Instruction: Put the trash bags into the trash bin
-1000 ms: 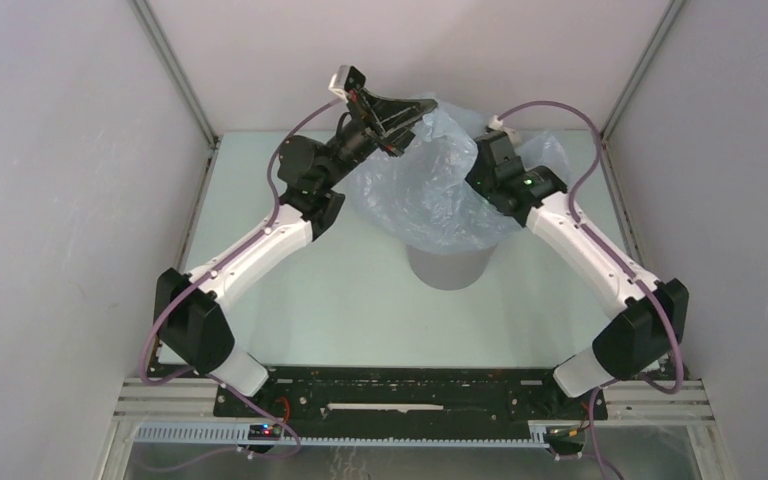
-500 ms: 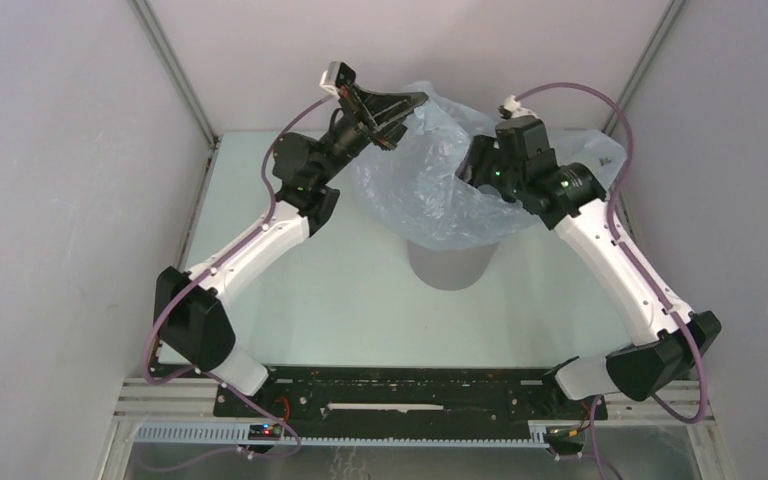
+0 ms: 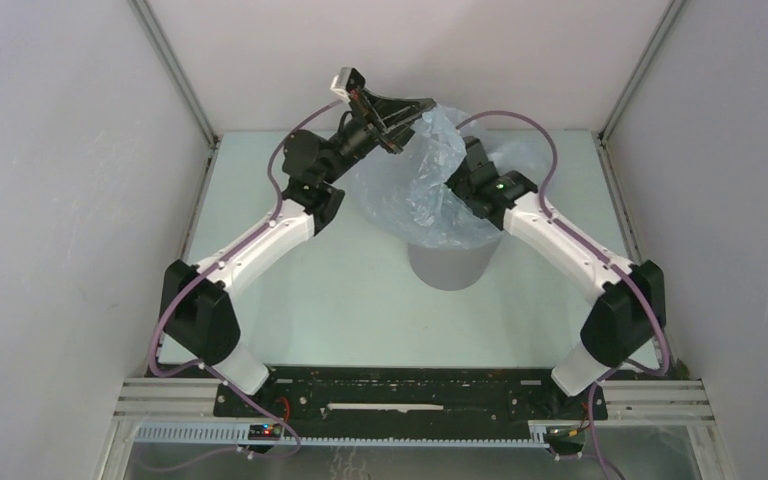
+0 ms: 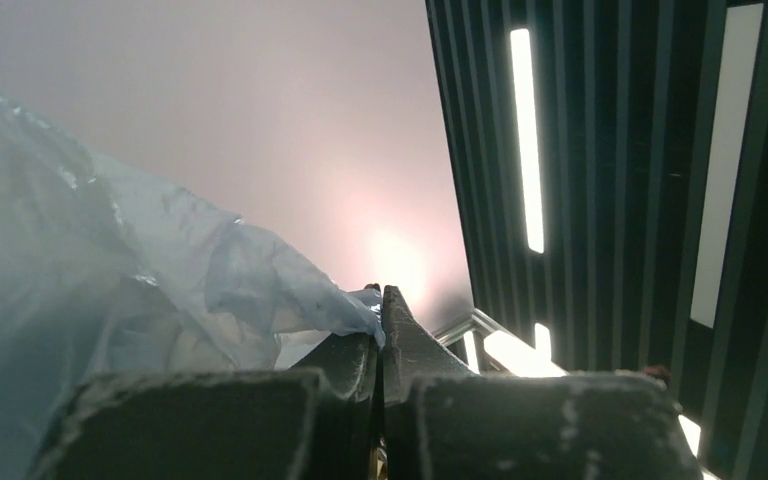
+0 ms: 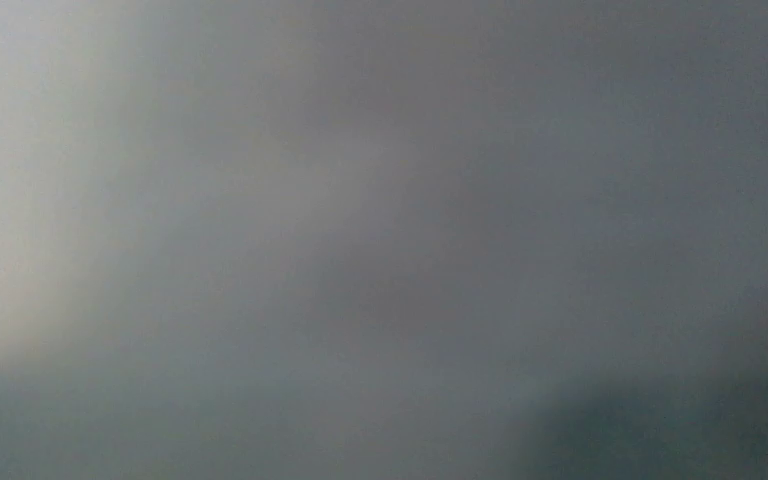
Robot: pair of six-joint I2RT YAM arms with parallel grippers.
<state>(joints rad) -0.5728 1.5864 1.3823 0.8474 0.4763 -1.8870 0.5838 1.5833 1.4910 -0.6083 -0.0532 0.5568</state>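
Observation:
The pale blue trash bag (image 3: pixel 405 195) billows over the mouth of the grey trash bin (image 3: pixel 447 268), covering the rim. My left gripper (image 3: pixel 420 104) is raised at the back and is shut on the bag's upper edge. In the left wrist view the closed fingers (image 4: pixel 381 296) pinch a fold of the film (image 4: pixel 110 270). My right arm's wrist (image 3: pixel 482 185) is pushed into the bag from the right, above the bin. Its fingers are hidden by the film. The right wrist view is a uniform grey blur.
The pale green table (image 3: pixel 290 290) is walled by white panels on the left, back and right, with metal posts (image 3: pixel 175 75) at the back corners. Both arms reach over the table's far half. Purple cables (image 3: pixel 520 115) loop off both wrists.
The right arm swung up and out to the right, then came back in and down into the bag over the bin. The bag is now more bunched. The left gripper kept its hold.

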